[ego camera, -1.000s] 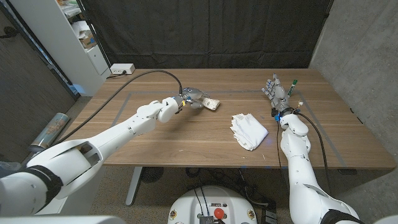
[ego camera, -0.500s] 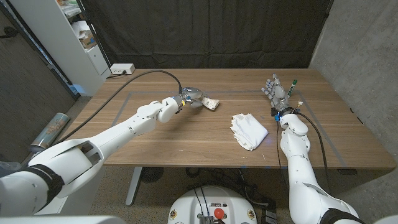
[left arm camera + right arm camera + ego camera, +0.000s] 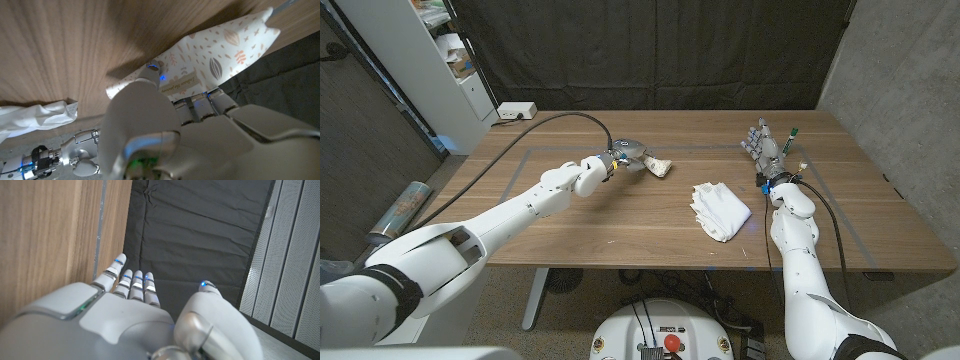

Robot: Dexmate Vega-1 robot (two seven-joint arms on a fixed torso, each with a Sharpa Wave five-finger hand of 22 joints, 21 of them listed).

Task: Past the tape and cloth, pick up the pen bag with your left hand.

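One soft, flat pen bag (image 3: 657, 167) is gripped by the left hand (image 3: 628, 155) over the far middle of the wooden worktop (image 3: 620, 215), its free end sloping down toward the robot's right; whether that end touches the wood cannot be told from the head view. Its long axis runs roughly left to right across the worktop, slanting slightly toward the robot, with the gripped end at the hand and the loose end pointing toward the cloth (image 3: 720, 209). In the left wrist view the pen bag (image 3: 210, 55) is a long, tapering pouch of pale cream fabric printed with brown leaves, small crosses and dots, with a line of small script near the fingers (image 3: 150, 85), and it casts a dark shadow on the wood grain. The hand (image 3: 165, 130) is smooth white plastic with a blue light at one fingertip, its fingers closed round the pouch's near end.

The cloth is a crumpled white heap with soft folds, lying near the front middle of the worktop, well apart from the bag; a corner of it (image 3: 35, 112) shows in the left wrist view.

The right hand (image 3: 766, 148) is held level at the far right of the worktop, holding nothing, its fingers (image 3: 132, 282) straight and close side by side, thumb apart.

A thin rectangular line is marked on the wood.
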